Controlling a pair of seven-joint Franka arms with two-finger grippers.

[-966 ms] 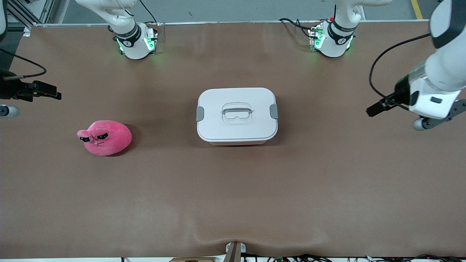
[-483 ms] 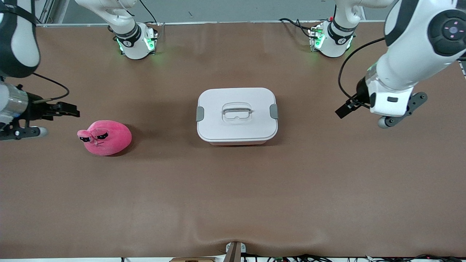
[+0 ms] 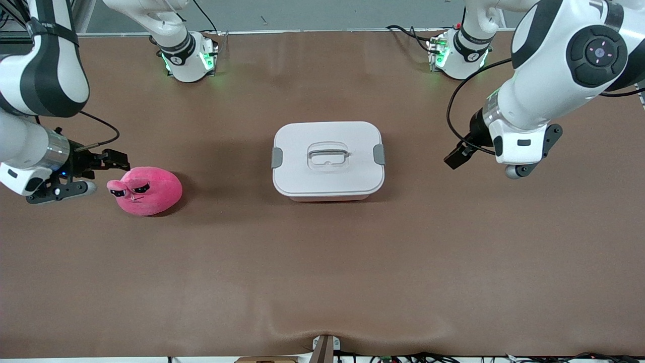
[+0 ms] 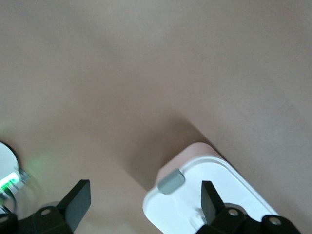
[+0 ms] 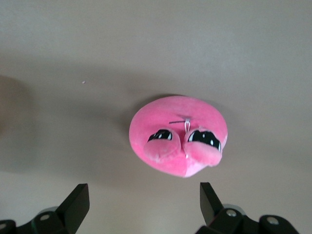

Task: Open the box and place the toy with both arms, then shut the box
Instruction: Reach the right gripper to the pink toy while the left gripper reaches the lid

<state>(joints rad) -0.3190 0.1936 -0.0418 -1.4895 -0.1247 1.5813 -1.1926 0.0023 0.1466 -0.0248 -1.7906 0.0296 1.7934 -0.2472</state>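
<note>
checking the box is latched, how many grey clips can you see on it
2. One clip is on the box end toward the right arm, the other clip on the end toward the left arm. Both lie flat against the lid. None show on the remaining sides.

Robot lab, brown-covered table [image 3: 322, 282], cables [image 3: 403, 358]

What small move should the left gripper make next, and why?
Probably the left gripper should advance toward the grey clip at its end of the box. The white lid is still shut with both clips down, the gripper is open and empty, apart from the box, and the left wrist view already shows that clip ahead.
</note>
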